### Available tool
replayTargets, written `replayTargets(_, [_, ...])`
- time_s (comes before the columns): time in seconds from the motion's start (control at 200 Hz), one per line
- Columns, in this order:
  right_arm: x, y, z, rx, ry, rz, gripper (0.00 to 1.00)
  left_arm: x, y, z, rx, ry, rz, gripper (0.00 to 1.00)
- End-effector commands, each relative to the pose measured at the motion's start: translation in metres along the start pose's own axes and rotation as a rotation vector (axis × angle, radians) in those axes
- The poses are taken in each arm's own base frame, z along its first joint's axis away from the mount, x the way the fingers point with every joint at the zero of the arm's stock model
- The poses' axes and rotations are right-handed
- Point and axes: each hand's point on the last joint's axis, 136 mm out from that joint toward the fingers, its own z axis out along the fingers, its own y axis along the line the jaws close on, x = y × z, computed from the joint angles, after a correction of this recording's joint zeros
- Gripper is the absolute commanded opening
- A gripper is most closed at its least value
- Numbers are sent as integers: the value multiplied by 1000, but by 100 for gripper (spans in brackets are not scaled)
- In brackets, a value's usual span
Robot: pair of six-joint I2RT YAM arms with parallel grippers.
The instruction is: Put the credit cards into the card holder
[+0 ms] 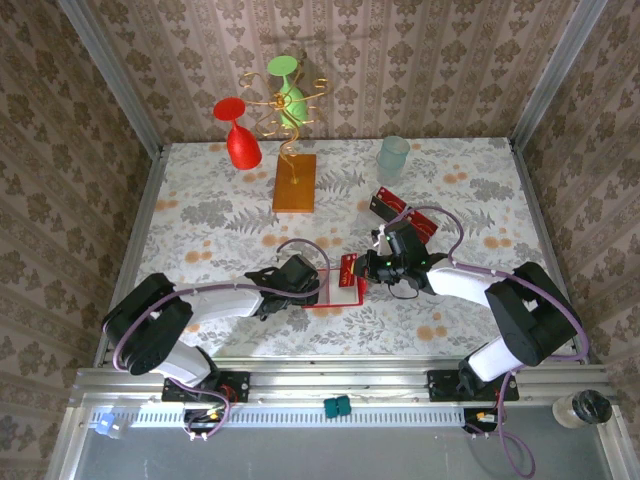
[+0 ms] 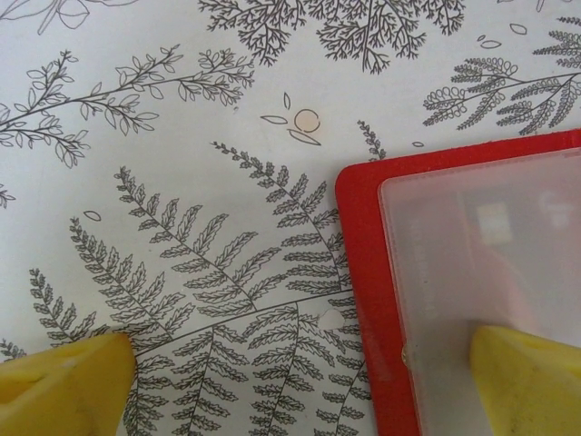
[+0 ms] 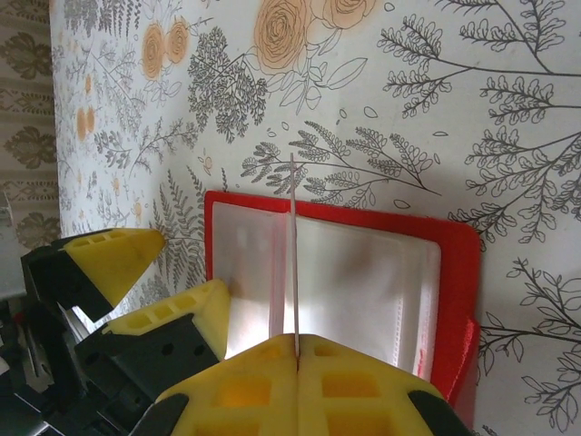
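The card holder (image 1: 328, 300) lies open on the flowered table, its pale pockets (image 3: 363, 282) facing up inside the red cover (image 2: 359, 272). My left gripper (image 2: 300, 391) is open and straddles the holder's edge. One yellow fingertip (image 2: 531, 377) rests on the clear pocket, the other fingertip (image 2: 64, 381) on the tablecloth. My right gripper (image 3: 298, 350) is shut on one credit card (image 3: 294, 254), seen edge-on and upright just above the holder's middle pockets. In the top view that card (image 1: 349, 272) hangs from the right gripper (image 1: 368, 268). More credit cards (image 1: 400, 212) lie stacked behind the right arm.
An orange-brown block with a gold wire stand (image 1: 294, 182) sits at the back centre, with a red glass (image 1: 238, 135) and a green glass (image 1: 288, 90) by it. A clear cup (image 1: 392, 155) stands at the back right. The left gripper's fingers (image 3: 109, 259) crowd the holder's left side.
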Motion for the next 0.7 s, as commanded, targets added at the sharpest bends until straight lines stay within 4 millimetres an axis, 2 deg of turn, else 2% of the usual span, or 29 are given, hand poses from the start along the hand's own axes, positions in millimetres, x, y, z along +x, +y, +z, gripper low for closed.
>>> replayTargets(0.0, [4, 1, 3, -19, 8, -7, 0, 6, 10, -1, -43, -5, -16, 95])
replayTargets(0.305, [16, 21, 13, -102, 35, -77, 0, 11, 14, -2, -61, -8, -27, 95])
replayTargets(0.695, [19, 17, 21, -114, -4, -71, 0, 17, 16, -1, -65, -3, -34, 95])
